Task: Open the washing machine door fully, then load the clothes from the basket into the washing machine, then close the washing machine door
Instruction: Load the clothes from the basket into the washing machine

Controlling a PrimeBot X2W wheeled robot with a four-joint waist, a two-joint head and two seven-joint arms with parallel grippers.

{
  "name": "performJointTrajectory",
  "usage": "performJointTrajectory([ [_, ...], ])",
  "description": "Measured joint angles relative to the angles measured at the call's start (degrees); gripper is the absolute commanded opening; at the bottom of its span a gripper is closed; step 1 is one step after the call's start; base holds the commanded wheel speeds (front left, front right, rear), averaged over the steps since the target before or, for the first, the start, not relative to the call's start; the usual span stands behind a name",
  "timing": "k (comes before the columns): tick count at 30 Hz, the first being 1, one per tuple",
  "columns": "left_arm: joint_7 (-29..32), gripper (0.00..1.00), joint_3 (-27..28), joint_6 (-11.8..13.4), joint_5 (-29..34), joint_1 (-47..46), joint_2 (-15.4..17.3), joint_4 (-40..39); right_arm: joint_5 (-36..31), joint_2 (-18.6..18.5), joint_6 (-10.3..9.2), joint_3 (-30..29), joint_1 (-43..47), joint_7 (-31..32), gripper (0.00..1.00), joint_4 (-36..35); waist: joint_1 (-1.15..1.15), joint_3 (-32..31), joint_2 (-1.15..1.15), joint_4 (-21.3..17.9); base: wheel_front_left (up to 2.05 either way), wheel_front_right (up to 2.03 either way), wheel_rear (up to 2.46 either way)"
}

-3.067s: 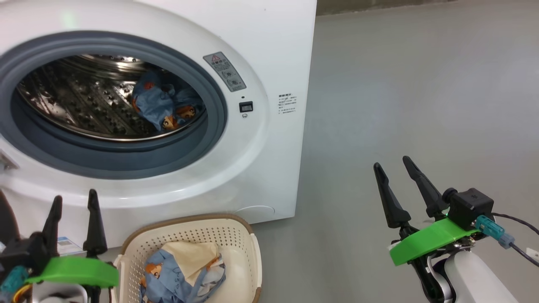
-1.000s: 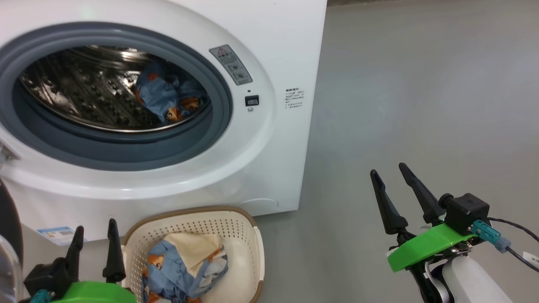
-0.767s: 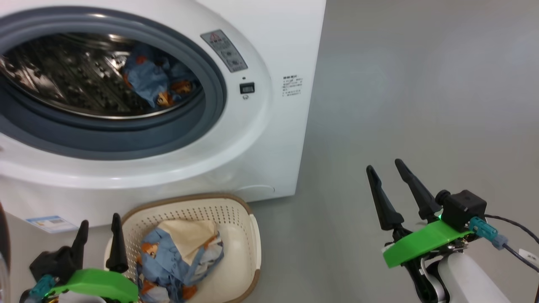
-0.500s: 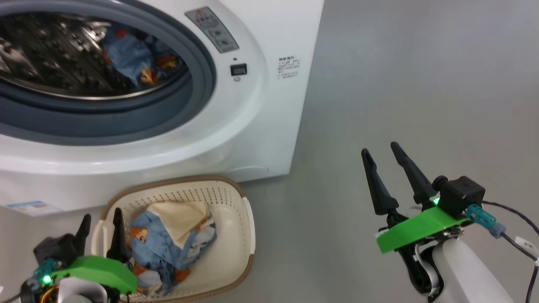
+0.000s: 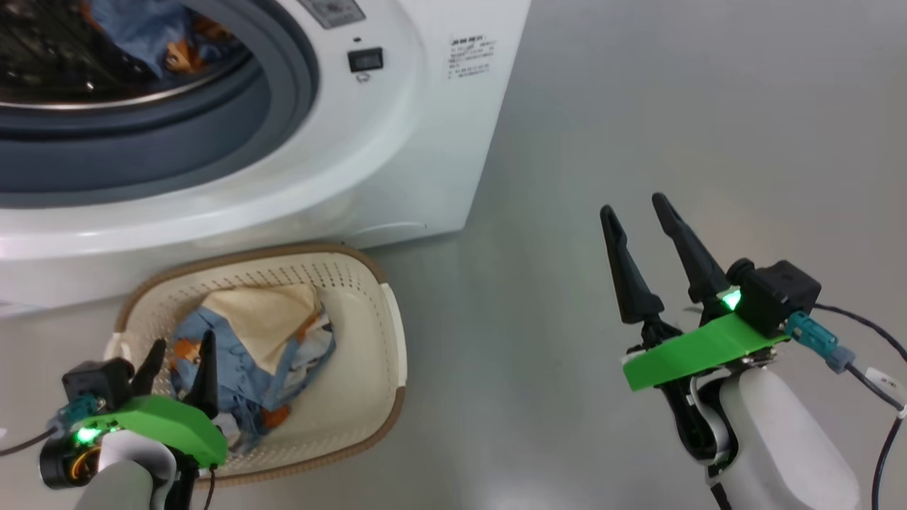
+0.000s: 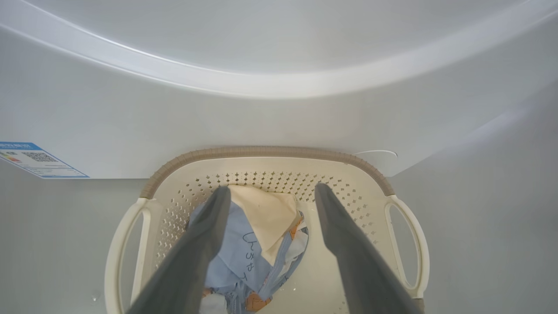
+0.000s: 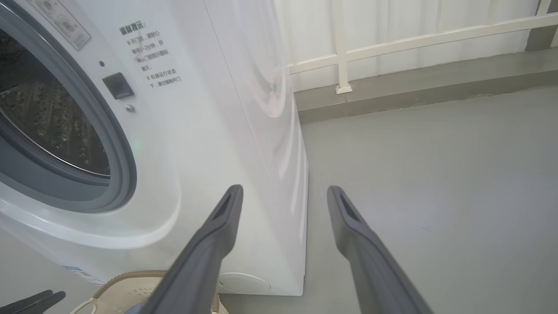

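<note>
Head, left wrist and right wrist views. The small cream-white perforated plastic basket with a brown woven-look rim stood on the grey floor. Directly behind the basket rose the big white box-shaped washing machine, its grey rubber gasket and perforated steel drum exposed. Inside the basket lay the clothes, crumpled light blue fabric printed with orange-brown figures, with a plain cream-white cloth on top. A further light blue printed piece rested in the drum, above and behind the basket.

The left gripper was held over the basket's near left side on a pale forearm. Its two dark fingers were moderately parted and held nothing, pointing forward and down onto the clothes. Whether the tips touched the fabric could not be told. In the left wrist view the left gripper straddled the cream-white cloth.

The right gripper hung well to the right of the basket over bare floor. Its fingers were parted to a similar width and empty, and they slanted up and leftward.
</note>
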Motion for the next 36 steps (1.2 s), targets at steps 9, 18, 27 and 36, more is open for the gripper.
performJointTrajectory([
  [9,0.09,1.00,-5.71,-0.09,-3.78,-6.42,1.62,7.10,-0.64,0.15,0.00,0.71,-3.88,0.00,1.00,-1.03,0.00,6.43,0.00,-1.24,0.00,0.00,0.00],
  [18,1.52,1.00,-9.78,-0.32,-6.75,-13.72,3.11,12.57,-0.98,0.20,0.00,1.67,-8.05,0.00,1.00,-3.11,0.00,13.41,0.00,-2.19,0.00,0.00,0.00],
  [27,2.56,1.00,-11.14,-0.33,-8.21,-20.47,4.59,17.03,-2.53,0.19,0.00,1.79,-10.67,0.00,1.00,-4.75,0.00,19.94,0.00,-2.78,0.00,0.00,0.00],
  [36,4.57,1.00,-11.72,-0.31,-8.87,-24.83,6.08,19.26,-3.13,0.20,0.00,1.66,-11.55,0.00,1.00,-5.93,0.00,24.67,0.00,-3.97,0.00,0.00,0.00],
])
